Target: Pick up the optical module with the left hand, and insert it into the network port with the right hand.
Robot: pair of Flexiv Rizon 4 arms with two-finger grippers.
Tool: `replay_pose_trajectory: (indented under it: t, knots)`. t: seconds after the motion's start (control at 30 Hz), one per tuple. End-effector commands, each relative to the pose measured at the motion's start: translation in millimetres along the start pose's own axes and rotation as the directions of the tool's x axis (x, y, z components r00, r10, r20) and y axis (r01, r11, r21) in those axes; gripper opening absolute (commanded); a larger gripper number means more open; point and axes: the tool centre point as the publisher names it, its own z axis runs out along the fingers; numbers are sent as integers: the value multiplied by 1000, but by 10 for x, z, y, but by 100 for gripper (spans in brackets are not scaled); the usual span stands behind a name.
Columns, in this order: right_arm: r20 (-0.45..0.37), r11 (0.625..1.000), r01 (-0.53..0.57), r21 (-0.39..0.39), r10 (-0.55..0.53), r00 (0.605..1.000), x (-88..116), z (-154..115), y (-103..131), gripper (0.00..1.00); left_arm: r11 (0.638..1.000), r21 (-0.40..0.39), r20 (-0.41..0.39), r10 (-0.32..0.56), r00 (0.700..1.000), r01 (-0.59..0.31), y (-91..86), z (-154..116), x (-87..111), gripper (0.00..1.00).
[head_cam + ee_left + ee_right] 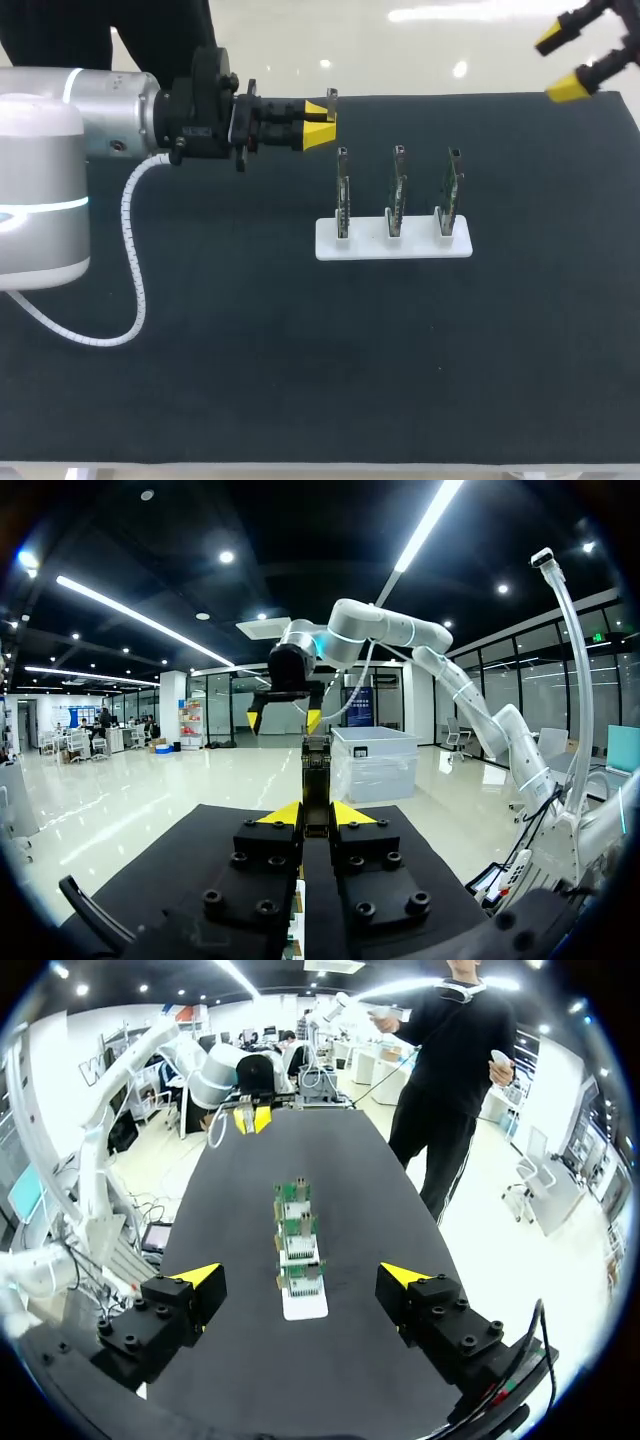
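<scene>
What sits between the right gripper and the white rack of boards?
Only bare black mat separates right gripper from white rack; head view shows it.

We record bright, even light from overhead. The dark table [250, 380] reads matte and evenly lit, the white stand [393, 248] bright against it. Soft highlights sit on the left arm [100, 105]. Both wrist views bow straight lines near their rims.

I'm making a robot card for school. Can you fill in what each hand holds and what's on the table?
Left gripper: shut on a slim dark metal optical module, above the table
Right gripper: open, empty, raised at the far corner
Stand: flat white plastic base holding three upright green circuit boards
Table: black cloth top
</scene>
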Motion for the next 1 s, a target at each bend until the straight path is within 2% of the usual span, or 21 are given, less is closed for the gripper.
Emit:
replay_pose_trajectory:
  t: [0.03, 0.33, 0.5, 0.6, 0.77, 1.0]
  knots:
    - [-14, 999, 3, 39, -3, 1000, -214, 273, 85, 100, 1000, -1, 2, 1, 1000, -1, 0, 0, 6, 0]
    - [10, 994, -96, 55, 96, 995, -766, 586, 311, 100, 1000, -1, 2, 1, 1000, -1, 0, 0, 6, 0]
    - [6, 994, -96, 60, 96, 995, -972, 714, 477, 100, 1000, -1, 2, 1, 1000, -1, 0, 0, 6, 0]
    - [-4, 995, -83, 59, 84, 997, -1078, 770, 573, 100, 1000, -1, 2, 1, 1000, -1, 0, 0, 6, 0]
    - [25, 997, -70, 33, 69, 997, -1198, 863, 652, 100, 1000, -1, 2, 1, 1000, -1, 0, 0, 6, 0]
    - [46, 992, -105, 68, 102, 994, -1346, 1043, 684, 100, 1000, -1, 2, 1, 1000, -1, 0, 0, 6, 0]
